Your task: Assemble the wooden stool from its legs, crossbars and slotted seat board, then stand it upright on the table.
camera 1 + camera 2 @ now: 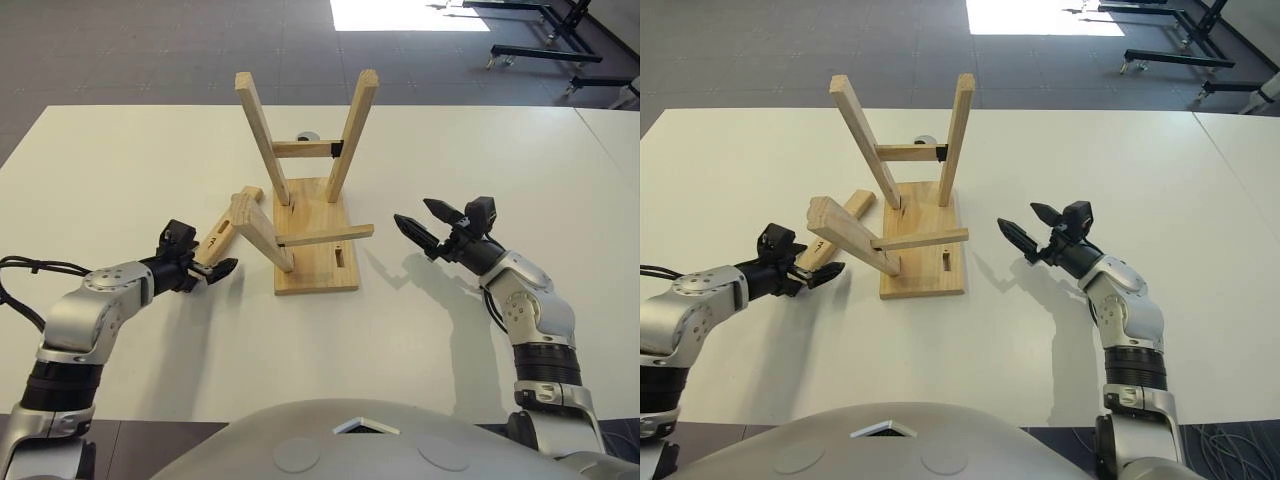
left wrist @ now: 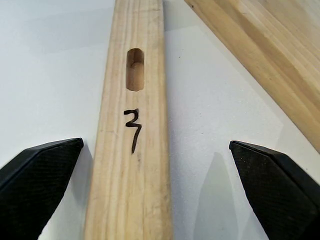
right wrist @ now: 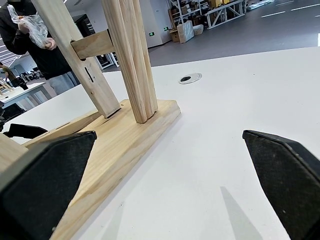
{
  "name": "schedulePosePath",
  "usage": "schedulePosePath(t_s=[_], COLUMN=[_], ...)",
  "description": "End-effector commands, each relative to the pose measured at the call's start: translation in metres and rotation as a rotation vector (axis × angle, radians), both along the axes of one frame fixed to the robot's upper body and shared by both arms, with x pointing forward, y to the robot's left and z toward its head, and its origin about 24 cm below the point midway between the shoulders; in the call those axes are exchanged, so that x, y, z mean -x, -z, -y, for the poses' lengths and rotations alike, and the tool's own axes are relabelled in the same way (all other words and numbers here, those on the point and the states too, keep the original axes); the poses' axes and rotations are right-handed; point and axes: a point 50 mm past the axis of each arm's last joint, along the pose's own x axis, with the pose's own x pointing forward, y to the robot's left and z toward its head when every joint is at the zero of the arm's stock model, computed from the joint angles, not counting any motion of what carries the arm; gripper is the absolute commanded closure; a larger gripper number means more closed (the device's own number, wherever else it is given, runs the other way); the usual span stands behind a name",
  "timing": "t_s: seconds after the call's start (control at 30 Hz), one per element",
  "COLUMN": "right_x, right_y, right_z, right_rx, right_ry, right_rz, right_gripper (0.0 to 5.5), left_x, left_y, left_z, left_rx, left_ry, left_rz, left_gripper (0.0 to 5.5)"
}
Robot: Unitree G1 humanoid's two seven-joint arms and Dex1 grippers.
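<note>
Left gripper (image 1: 213,268) was spread, one finger on each side of the near end of a loose leg (image 2: 131,165). The leg lay flat on the table (image 1: 120,170), its long axis running away from the gripper toward the seat board (image 1: 315,272). A handwritten mark resembling a 3 sat just ahead of the fingertips, before a slot (image 2: 135,69). Right gripper (image 1: 413,211) was spread and empty, with the board off to its left. Two legs (image 1: 262,135) joined by a crossbar (image 1: 300,149) pointed upward from the board.

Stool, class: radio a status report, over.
Left end effector open, straddling loose leg. Right end effector open, apart from seat board. Two legs standing in board; third leg tilted, close beside loose one.
</note>
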Motion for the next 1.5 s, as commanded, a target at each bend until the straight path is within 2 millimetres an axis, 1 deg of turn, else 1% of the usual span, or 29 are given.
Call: schedulePosePath(t_s=[0.03, 0.17, 0.3, 0.4, 0.43, 0.47, 0.53, 0.57, 0.63, 0.77, 0.87, 1.0, 1.1, 1.3, 1.43, 1.5], right_x=[-0.001, -0.002, -0.001, 0.000, 0.001, 0.001, 0.002, 0.002, 0.004, 0.006, 0.007, 0.007, 0.006, 0.004, -0.002, -0.004], right_y=[-0.002, -0.002, 0.000, 0.002, 0.003, 0.004, 0.005, 0.006, 0.007, 0.010, 0.012, 0.013, 0.014, 0.015, 0.013, 0.012], right_z=[-0.005, -0.006, -0.004, -0.005, -0.005, -0.005, -0.004, -0.004, -0.004, -0.009, -0.011, -0.012, -0.013, -0.008, -0.004, -0.002], right_rx=[-0.002, -0.006, -0.008, -0.007, -0.007, -0.005, -0.002, -0.002, -0.002, -0.013, -0.019, -0.022, -0.024, -0.024, -0.020, -0.015], right_ry=[-0.003, 0.000, 0.018, 0.022, 0.023, 0.025, 0.028, 0.029, 0.033, 0.041, 0.044, 0.052, 0.058, 0.080, 0.088, 0.089], right_rz=[0.009, 0.005, 0.001, -0.005, -0.007, -0.010, -0.014, -0.015, -0.017, -0.023, -0.025, -0.024, -0.024, -0.022, -0.012, -0.008], right_gripper=[0.10, 0.10, 0.10, 0.10, 0.10, 0.10, 0.10, 0.10, 0.10, 0.10, 0.10, 0.10, 0.10, 0.10, 0.10, 0.10], left_x=[0.006, 0.007, 0.006, 0.007, 0.008, 0.009, 0.010, 0.011, 0.012, 0.014, 0.015, 0.011, 0.007, -0.014, -0.025, -0.032], left_y=[0.024, 0.025, 0.025, 0.026, 0.026, 0.025, 0.022, 0.021, 0.018, 0.019, 0.023, 0.025, 0.022, 0.000, -0.022, -0.036], left_z=[-0.003, -0.004, -0.004, -0.007, -0.008, -0.008, -0.008, -0.008, -0.010, -0.022, -0.030, -0.028, -0.027, -0.031, -0.026, -0.028], left_rx=[-0.026, -0.005, -0.035, -0.103, -0.126, -0.141, -0.158, -0.163, -0.181, -0.219, -0.228, -0.237, -0.236, -0.143, -0.091, -0.069], left_ry=[-0.069, -0.082, -0.092, -0.076, -0.068, -0.060, -0.047, -0.044, -0.036, -0.064, -0.097, -0.080, -0.084, -0.152, -0.150, -0.167], left_rz=[-0.070, -0.084, -0.107, -0.126, -0.130, -0.135, -0.144, -0.150, -0.176, -0.243, -0.278, -0.278, -0.244, -0.106, -0.014, 0.046], left_gripper=[0.12, 0.12, 0.69, 1.11, 1.15, 1.38, 1.55, 1.75, 1.97, 2.58, 2.86, 3.36, 3.42, 3.42, 3.43, 3.43])
